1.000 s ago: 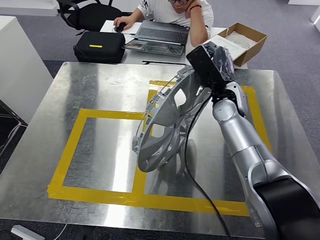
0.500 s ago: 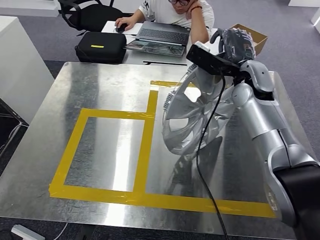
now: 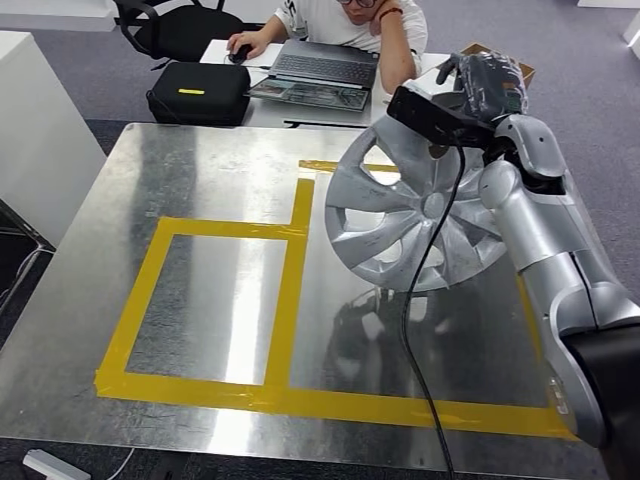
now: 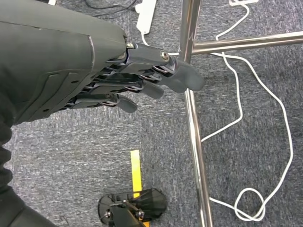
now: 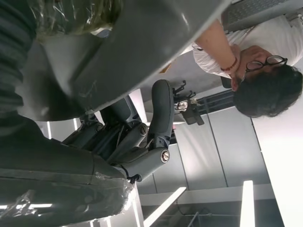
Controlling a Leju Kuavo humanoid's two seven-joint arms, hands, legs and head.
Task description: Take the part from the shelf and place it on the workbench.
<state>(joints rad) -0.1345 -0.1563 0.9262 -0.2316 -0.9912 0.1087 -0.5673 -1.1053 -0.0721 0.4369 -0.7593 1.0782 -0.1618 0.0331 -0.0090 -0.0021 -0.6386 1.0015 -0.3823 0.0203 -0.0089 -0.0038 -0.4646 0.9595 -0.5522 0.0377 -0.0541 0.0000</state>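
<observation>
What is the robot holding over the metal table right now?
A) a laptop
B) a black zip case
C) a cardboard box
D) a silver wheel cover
D: the right hand grips the rim of a silver wheel cover tilted above the taped workbench.

Grey carpet all around. Beyond the metal bench, marked with yellow tape, a white desk with a laptop, black case and open cardboard box; a person seated there. Black office chair behind. Below, chrome frame legs, white cable and a power strip on the carpet.
</observation>
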